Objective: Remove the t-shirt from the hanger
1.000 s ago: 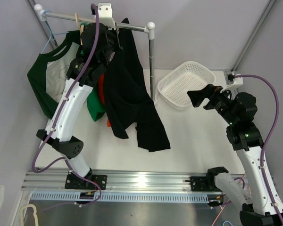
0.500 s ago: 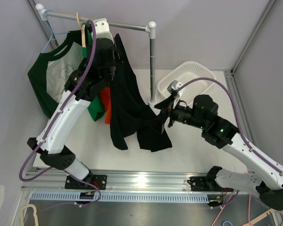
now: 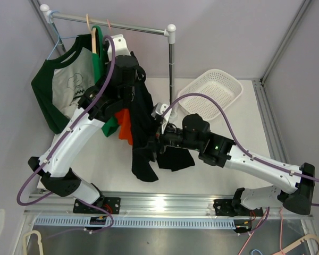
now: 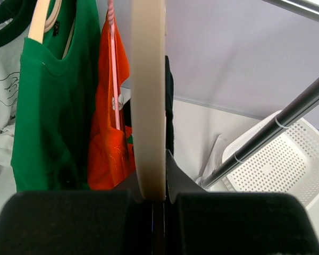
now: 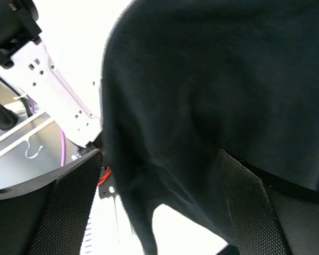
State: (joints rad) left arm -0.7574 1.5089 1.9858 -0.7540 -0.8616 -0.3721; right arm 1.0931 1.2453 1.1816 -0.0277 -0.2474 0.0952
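At the near edge a metal rail [image 3: 159, 204] holds both arm bases. The R arm is well above the table [image 3: 109, 162], reaching to the left, & the right gripper [image 3: 158, 142] is at the black t-shirt [image 3: 143, 159]. In the R wrist view its fingers [image 5: 69, 207] stand wide apart w/ the dark cloth filling the space btwn them; they aren't squeezing it. The t-shirt hangs in a long bunch in the middle of the scene, w/ its bottom end slumped on the table, a bit nearer than that gripper. Its top goes up & back to the L arm. In the L wrist view the left gripper [image 4: 158, 204] is clamped tight on a cream hanger [image 4: 148, 95], which stands edge-on btwn the pads w/ a thin strip of black cloth just to its right. Left of that hang an orange shirt [image 4: 109, 122] & a green shirt [image 4: 53, 106]. Farther left is a green & white shirt [image 3: 61, 85] w/ a small drawing. A white basket [image 3: 210, 93] sits on the far right part of the table. Farthest back a bar [image 3: 122, 25] runs left to right, w/ a post [image 3: 171, 74] at its right end. Can't tell if the cream hanger's hook touches the bar.
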